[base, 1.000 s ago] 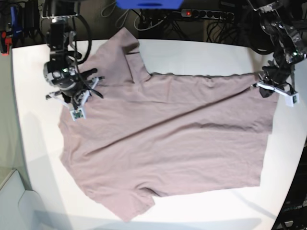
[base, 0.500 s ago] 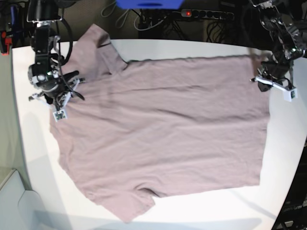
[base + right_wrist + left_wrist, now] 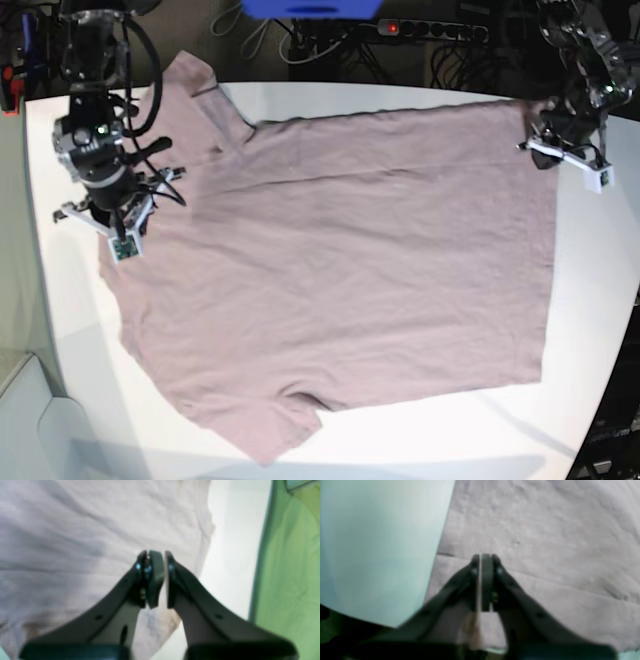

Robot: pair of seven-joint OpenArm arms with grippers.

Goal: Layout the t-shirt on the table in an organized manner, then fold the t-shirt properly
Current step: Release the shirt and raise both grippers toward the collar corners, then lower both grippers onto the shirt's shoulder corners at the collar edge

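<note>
Base view: pinching t-shirt (image 3: 350, 260) with left hand (image 3: 482, 562) and right hand (image 3: 156, 560) along worktop's (image 3: 400, 95) far edge would likely risk skewing it through uneven pulling.

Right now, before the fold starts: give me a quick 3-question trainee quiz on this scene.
1. True or false: the t-shirt lies bunched in a heap on the table.
2. Which end of the t-shirt is the right gripper at? A) the sleeve end B) the hem end
3. How many sleeves show in the base view?

Key: 1 false, it is spread out nearly flat. 2 A. 3 two.
</note>
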